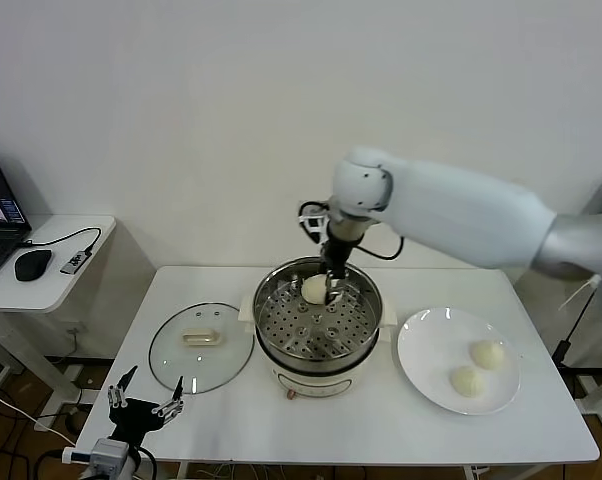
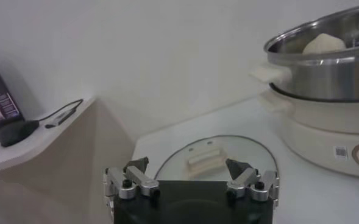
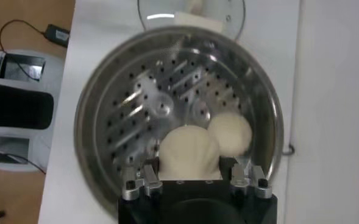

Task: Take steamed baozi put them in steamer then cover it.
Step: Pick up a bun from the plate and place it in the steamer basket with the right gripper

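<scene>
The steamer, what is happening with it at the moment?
The right gripper holds a bun inside the steamer, over its perforated tray, next to a bun already there. Two buns wait on the plate. The lid lies on the table beside the steamer. The left gripper is open and raised at the table's front edge.

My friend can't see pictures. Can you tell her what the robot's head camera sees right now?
The right gripper holds a white steamed bun over the back of the open steel steamer, its jaws shut on it. Two more buns sit on a white plate to its right, and the glass lid lies flat on the table to its left, near the idle left gripper.
</scene>
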`<control>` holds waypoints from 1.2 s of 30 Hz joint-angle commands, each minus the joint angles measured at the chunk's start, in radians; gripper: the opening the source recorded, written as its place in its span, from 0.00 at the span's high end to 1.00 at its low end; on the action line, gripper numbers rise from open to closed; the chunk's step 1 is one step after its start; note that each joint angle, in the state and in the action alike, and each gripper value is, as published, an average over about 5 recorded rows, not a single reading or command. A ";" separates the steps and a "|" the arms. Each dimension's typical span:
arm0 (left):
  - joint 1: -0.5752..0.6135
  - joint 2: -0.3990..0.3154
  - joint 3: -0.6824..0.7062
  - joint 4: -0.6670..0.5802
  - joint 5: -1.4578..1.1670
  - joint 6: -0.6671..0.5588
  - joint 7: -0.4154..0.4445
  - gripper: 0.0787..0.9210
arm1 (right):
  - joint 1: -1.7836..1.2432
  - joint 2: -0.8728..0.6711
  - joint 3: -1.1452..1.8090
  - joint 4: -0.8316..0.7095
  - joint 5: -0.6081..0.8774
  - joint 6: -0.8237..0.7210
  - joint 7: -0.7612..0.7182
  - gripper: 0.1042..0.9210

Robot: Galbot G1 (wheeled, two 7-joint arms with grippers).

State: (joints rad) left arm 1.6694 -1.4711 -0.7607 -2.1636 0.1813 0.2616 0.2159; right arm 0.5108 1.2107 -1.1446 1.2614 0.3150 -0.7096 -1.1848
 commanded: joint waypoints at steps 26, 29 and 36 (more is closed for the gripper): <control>-0.004 0.000 0.014 0.022 -0.008 0.000 -0.003 0.12 | -0.161 0.146 0.070 -0.128 -0.063 0.003 0.075 0.39; -0.003 -0.001 0.014 0.022 -0.007 0.001 -0.003 0.12 | -0.159 0.133 0.076 -0.118 -0.057 0.005 0.080 0.36; -0.003 -0.006 0.016 0.027 -0.005 0.000 -0.003 0.12 | -0.128 0.048 0.098 -0.048 -0.046 0.007 0.071 0.15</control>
State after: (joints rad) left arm 1.6657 -1.4792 -0.7448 -2.1374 0.1766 0.2624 0.2131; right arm 0.3694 1.3172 -1.0632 1.1685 0.2652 -0.7050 -1.1144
